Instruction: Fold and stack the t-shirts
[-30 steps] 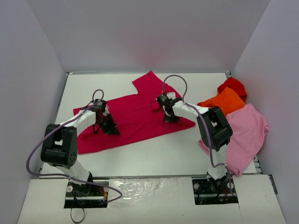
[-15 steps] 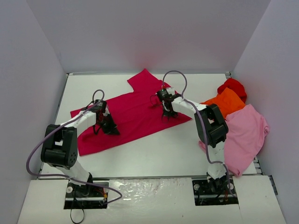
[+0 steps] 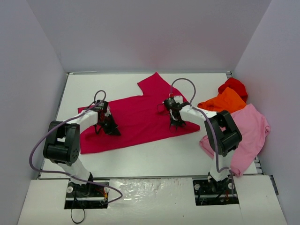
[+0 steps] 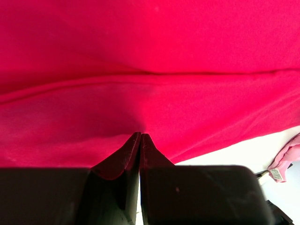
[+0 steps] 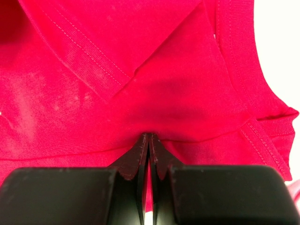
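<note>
I see both sets of jaws pressed together; left gripper [image 3: 110, 130] and right gripper [image 3: 177, 123] each pinch the raspberry-red t-shirt [image 3: 136, 117], spread flat mid-table [image 3: 154, 157]; orange t-shirt [image 3: 225, 101], pale pink t-shirt [image 3: 246, 131] and bright red t-shirt [image 3: 233, 86] heaped at right edge.

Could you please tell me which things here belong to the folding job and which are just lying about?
Part of the job: raspberry-red t-shirt, pinched by the left gripper and right gripper.
Not part of it: orange t-shirt; bright red t-shirt; pale pink t-shirt; white table; grey walls.
</note>
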Robot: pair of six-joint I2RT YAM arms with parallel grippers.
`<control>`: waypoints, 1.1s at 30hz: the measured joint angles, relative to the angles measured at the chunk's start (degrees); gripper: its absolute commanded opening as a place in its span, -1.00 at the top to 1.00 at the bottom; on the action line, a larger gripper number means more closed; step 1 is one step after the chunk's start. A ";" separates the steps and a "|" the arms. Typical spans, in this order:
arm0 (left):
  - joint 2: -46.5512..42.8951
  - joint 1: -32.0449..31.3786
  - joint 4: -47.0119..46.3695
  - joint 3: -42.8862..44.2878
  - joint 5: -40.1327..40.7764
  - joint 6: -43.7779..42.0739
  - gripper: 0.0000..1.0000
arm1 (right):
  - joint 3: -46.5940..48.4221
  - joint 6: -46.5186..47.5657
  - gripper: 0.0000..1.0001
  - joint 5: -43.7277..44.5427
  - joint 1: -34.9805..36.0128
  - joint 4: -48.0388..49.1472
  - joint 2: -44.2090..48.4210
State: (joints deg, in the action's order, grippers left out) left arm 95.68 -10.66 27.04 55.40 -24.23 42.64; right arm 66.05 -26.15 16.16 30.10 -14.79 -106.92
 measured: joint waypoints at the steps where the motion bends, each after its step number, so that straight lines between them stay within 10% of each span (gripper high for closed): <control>1: -0.05 0.00 0.02 0.00 0.03 -0.06 1.00 | -1.11 -0.39 1.00 0.02 0.10 0.28 0.80; 33: 3.51 -5.72 6.55 4.86 8.77 -0.77 1.00 | 5.00 -3.82 0.91 4.37 2.25 -4.08 9.97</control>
State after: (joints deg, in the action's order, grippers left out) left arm 99.19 -16.37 33.59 60.25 -15.46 41.87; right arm 71.04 -29.97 20.54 32.36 -18.87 -96.95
